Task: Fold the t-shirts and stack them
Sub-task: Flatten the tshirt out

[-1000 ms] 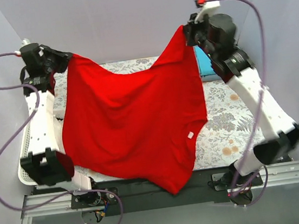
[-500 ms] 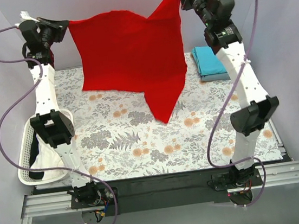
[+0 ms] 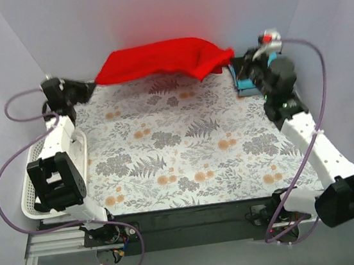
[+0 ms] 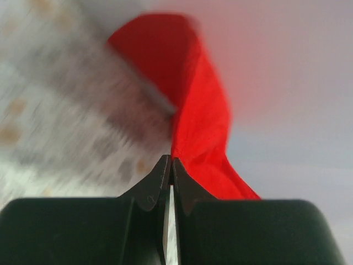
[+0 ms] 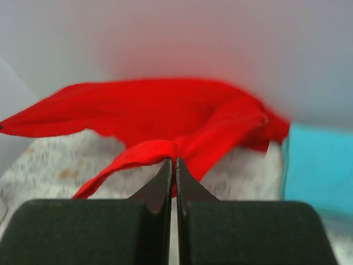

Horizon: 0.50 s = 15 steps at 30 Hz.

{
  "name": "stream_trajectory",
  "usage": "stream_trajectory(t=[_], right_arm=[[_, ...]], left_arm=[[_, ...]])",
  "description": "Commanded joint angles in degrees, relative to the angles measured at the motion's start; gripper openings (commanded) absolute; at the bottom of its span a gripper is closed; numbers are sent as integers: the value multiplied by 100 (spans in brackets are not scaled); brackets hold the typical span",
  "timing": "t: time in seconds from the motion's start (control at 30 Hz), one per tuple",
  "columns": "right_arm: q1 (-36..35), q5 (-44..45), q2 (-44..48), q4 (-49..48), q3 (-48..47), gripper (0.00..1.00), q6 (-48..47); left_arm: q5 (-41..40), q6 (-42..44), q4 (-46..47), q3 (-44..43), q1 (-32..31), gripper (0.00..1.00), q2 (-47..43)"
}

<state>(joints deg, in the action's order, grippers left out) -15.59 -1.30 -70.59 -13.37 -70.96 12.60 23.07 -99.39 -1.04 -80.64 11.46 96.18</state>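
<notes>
**A:** What lies nearest, at the bottom of the top view?

**B:** The arm bases, then the flowered tabletop (image 3: pixel 185 144), with a white basket (image 3: pixel 31 182) at its lower left edge.

**A:** And the fingers?

**B:** Both pairs sit in the upper part of the frame. The left fingers (image 4: pixel 165 168), at the upper left, are pinched shut on one end of the red t-shirt (image 3: pixel 161 58). The right fingers (image 5: pixel 168 168), at the upper right, are clamped on the other end, with a fold of red cloth caught at their tips.

**A:** So where does the shirt lie from them?

**B:** Between them and a little beyond. It hangs in the air over the far edge of the tabletop, top centre, close to the back wall. Its long axis runs left to right, from one pair to the other.

**A:** Which arm is nearer?

**B:** Neither, since each holds an end. Spreading it probably means drawing both ends evenly toward the bottom of the frame.

**A:** Anything close by?

**B:** A folded teal t-shirt (image 5: pixel 317 165) lies just beside the right fingers, at the right.
</notes>
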Motion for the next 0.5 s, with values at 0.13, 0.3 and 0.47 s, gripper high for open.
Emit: stream_trajectory(t=[0.13,0.3,0.47], right_arm=[[13,-194,2449,614,4306,1,1815],[4,-757,3673,1554,5811,1,2676],[4,-1048,4860,2758,6121,1,3143]], left_arm=[[-320,43,-71,3210,-65,0,-1644],[-663,148,-501,4257,-83,0,-2085],[-918,394,-915,4522,-92,0,-2577]])
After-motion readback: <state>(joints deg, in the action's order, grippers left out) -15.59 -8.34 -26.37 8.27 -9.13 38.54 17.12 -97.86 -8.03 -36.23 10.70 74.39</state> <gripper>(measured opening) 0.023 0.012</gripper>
